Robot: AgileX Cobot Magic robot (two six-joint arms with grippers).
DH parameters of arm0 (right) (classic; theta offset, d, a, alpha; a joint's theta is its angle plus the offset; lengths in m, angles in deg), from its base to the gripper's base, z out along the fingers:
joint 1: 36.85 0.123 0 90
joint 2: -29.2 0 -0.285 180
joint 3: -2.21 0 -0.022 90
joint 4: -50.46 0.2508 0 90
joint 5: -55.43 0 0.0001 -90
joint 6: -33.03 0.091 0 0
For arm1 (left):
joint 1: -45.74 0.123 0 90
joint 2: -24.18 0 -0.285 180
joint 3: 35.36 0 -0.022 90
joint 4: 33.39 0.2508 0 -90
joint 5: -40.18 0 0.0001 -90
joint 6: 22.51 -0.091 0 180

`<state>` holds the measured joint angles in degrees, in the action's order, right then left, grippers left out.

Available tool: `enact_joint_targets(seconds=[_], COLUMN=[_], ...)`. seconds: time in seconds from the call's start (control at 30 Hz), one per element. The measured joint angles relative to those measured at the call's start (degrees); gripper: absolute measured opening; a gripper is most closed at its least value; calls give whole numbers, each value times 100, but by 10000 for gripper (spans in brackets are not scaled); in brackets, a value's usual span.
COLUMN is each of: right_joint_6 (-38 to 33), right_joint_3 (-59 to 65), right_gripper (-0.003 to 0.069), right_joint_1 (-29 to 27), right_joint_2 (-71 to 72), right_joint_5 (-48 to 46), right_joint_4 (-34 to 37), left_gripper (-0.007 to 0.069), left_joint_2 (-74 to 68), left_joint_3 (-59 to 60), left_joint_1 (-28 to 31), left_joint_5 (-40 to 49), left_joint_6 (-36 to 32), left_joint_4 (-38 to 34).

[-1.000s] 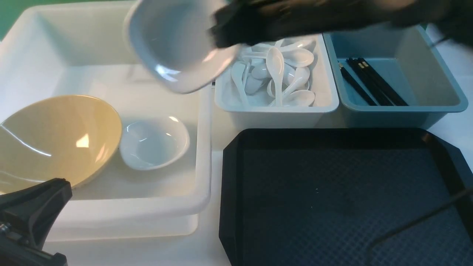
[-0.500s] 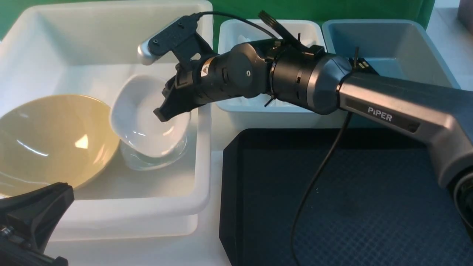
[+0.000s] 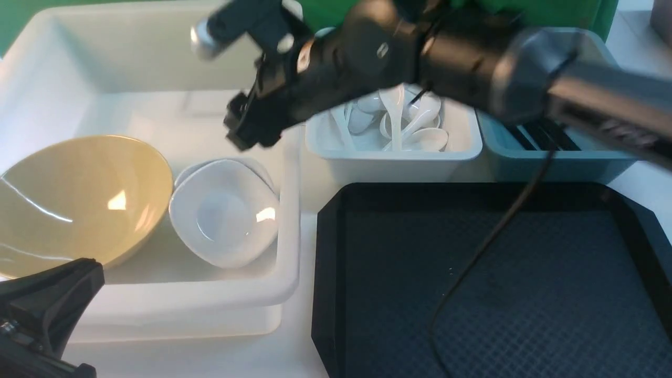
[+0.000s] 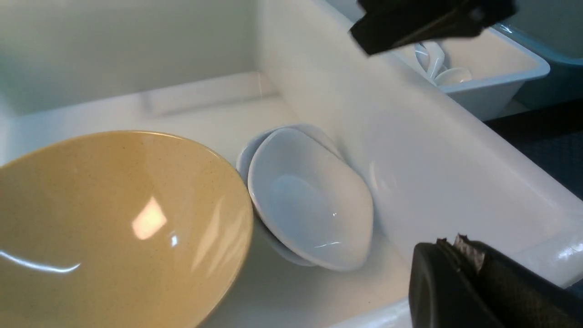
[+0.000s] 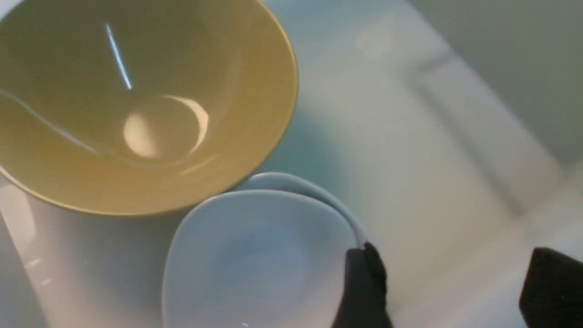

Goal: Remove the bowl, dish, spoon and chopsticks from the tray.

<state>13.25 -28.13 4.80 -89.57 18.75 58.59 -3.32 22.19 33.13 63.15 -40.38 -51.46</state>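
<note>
Right tool (image 3: 247, 126) released dish (image 3: 223, 212), now stacked.

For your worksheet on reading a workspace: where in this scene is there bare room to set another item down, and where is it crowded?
Free: the whole black tray, and the far half of the large white bin, behind the yellow bowl and stacked white dishes. Crowded: the bin's near half, the spoon bin heaped with white spoons, and the right arm overhead.

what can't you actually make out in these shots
- Chopsticks in the grey-blue bin: front view, mostly covered by the blurred right arm; no count possible.
- Lower white dish: only its rim shows under the top dish in every view.
- Left gripper: cut off by the front view's edge.
- Tray: near side runs off the frame.
</note>
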Motion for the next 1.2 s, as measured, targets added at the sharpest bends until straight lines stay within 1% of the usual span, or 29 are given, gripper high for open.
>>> enact_joint_targets(seconds=[0.03,0.13,0.2,0.23,0.27,0.3,0.33,0.37,0.43,0.47,0.57,0.67,0.77,0.8,0.87,0.97,1.0,1.03,1.1,1.13,1.2], right_joint_6=[0,-19,58,73,219,467,467,749,913,988,1130,1535,1790,2098,2360,2683,2691,2754,2945,2978,3476], right_joint_3=[0,-5,-17,-17,-12,24,35,182,375,686,1625,2986,3810,4496,5226,7116,7317,7883,8703,8814,9239], right_gripper=[463,387,319,313,258,219,213,165,134,106,70,63,62,62,62,62,62,62,57,56,54], right_joint_1=[0,0,-6,-6,-68,-172,-193,-410,-600,-784,-1135,-1313,-1314,-1314,-1314,-1323,-1323,-1323,-1323,-1323,-1323], right_joint_2=[58,1102,1743,1797,2160,2496,2496,2909,3180,3444,4076,4858,5329,5748,6209,7360,7412,7716,7997,8028,8106], right_joint_5=[-43,-899,-1591,-1656,-2089,-2424,-2465,-2708,-2866,-2958,-2881,-2259,-1837,-1345,-691,1630,1770,2759,3922,4061,4438], right_joint_4=[-43,-865,-1472,-1528,-1929,-2184,-2222,-2443,-2537,-2614,-2680,-2650,-2629,-2565,-2450,-2169,-2163,-2145,-2144,-2144,-2144], left_gripper=[-12,-12,-13,-13,-13,-13,-13,-13,-13,-13,-14,-14,-14,-14,-14,-14,-14,-14,-14,-14,-14], left_joint_2=[0,0,0,0,0,0,0,0,0,0,0,0,0,0,0,0,0,0,0,0,0], left_joint_3=[0,-4,-4,-4,-4,-4,-4,-4,-4,-4,-4,-4,-4,-4,-4,-4,-4,-4,-4,-4,-4], left_joint_1=[0,0,0,0,0,0,0,0,0,0,0,0,0,0,0,0,0,0,0,0,0], left_joint_5=[0,-12,-22,-23,-28,-28,-28,-19,-4,19,19,19,19,19,19,23,23,23,23,23,23], left_joint_6=[0,0,0,0,0,0,0,0,5,5,5,5,5,5,10,29,29,29,29,29,29], left_joint_4=[17,117,146,154,160,166,166,171,165,135,120,116,116,116,116,116,116,116,116,116,116])
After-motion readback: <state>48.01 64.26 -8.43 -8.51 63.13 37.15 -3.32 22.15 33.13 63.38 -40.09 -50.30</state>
